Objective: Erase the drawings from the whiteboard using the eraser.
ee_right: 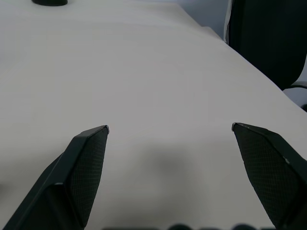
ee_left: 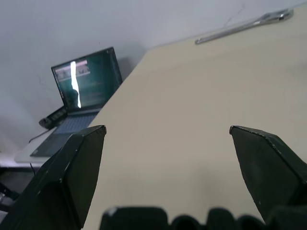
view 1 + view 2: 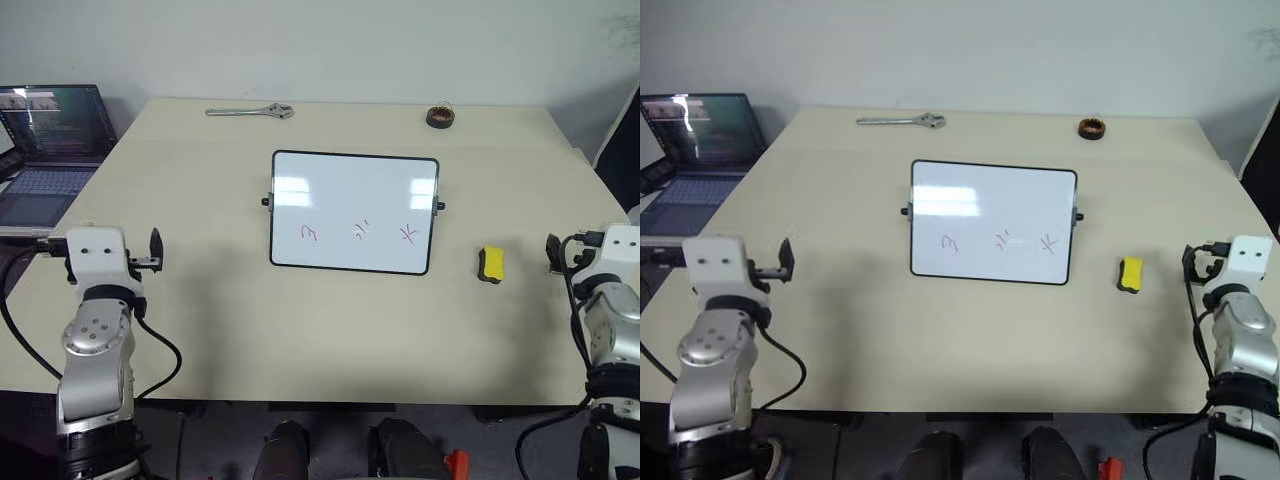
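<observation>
The whiteboard (image 3: 354, 211) lies in the middle of the table, black-framed, with three small red drawings (image 3: 360, 233) in a row along its near part. The yellow eraser (image 3: 490, 264) rests on the table to the right of the board. My left gripper (image 3: 154, 250) hovers over the table's near left, well left of the board; the left wrist view shows its fingers (image 2: 72, 172) spread wide with nothing between them. My right gripper (image 3: 553, 254) sits at the near right edge, just right of the eraser, open and empty, as its fingers (image 1: 81, 167) show.
A wrench (image 3: 250, 112) lies at the far left of the table and a dark tape roll (image 3: 440, 116) at the far right. An open laptop (image 3: 50, 150) stands on a side surface to the left. A dark chair (image 1: 268, 38) stands beyond the right table edge.
</observation>
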